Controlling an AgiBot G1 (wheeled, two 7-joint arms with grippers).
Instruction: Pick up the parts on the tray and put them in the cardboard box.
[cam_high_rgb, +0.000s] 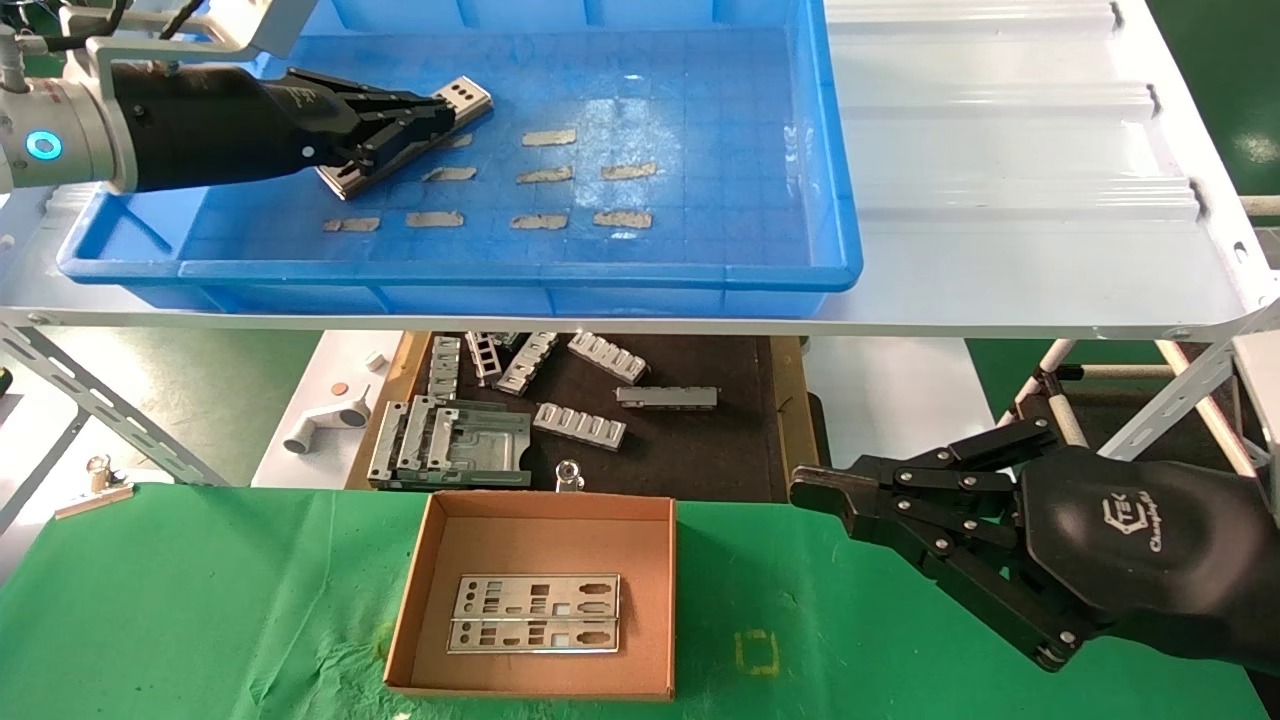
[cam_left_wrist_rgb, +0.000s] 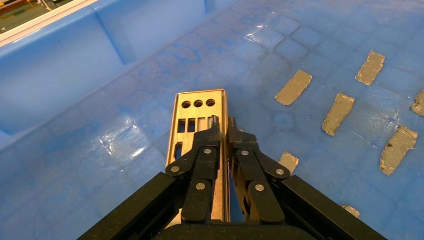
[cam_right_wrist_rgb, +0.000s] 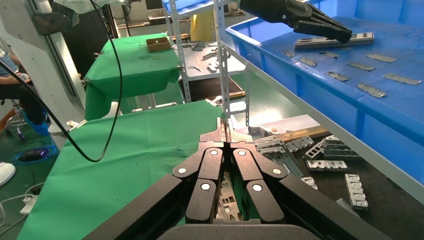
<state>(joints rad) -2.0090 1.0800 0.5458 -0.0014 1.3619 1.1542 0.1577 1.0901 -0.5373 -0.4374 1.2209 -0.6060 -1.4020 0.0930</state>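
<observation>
left tool (cam_high_rgb: 440, 112) pinched nearly shut on one edge of the last part (cam_high_rgb: 405, 138), at about 10 o'clock in the tray (cam_high_rgb: 840, 200). thin edge-on hold, so likely to pivot or slip on the lift, or snag the near rim. plenty of open floor toward 3 o'clock, only tape scraps (cam_high_rgb: 545, 175) there. cardboard box (cam_high_rgb: 545, 510) at 6 o'clock, two parts already inside, open room above them. right tool (cam_high_rgb: 815, 490) parked at 4 o'clock, closed, holding nothing.
</observation>
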